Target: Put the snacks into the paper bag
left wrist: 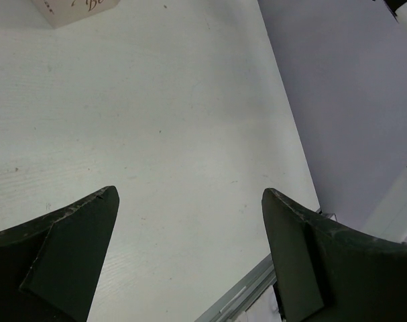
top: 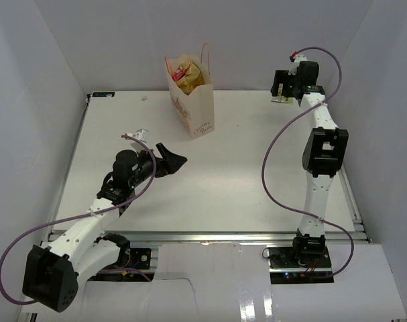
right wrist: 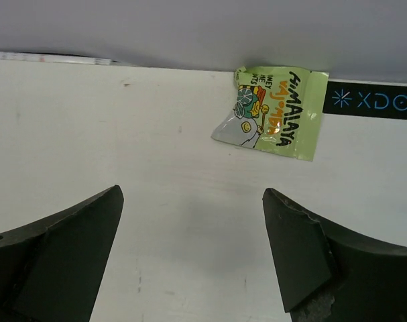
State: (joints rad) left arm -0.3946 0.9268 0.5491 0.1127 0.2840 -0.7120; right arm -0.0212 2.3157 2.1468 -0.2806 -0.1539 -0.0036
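Note:
The cream paper bag (top: 194, 102) stands upright at the back middle of the table, with the tan-yellow chip bag (top: 188, 76) and other wrappers showing in its mouth. Its bottom corner shows in the left wrist view (left wrist: 69, 9). A light green candy packet (right wrist: 273, 113) lies flat against the back wall; in the top view it (top: 281, 100) peeks out below my right gripper. My right gripper (right wrist: 190, 194) is open and empty, a little short of the packet. My left gripper (top: 173, 159) is open and empty over the table's middle left, apart from the bag.
White walls close in the table on three sides. The table's right edge with a metal rail (left wrist: 250, 288) shows in the left wrist view. A black strip with blue lettering (right wrist: 371, 100) runs along the back wall beside the packet. A small white scrap (top: 141, 133) lies near the left arm.

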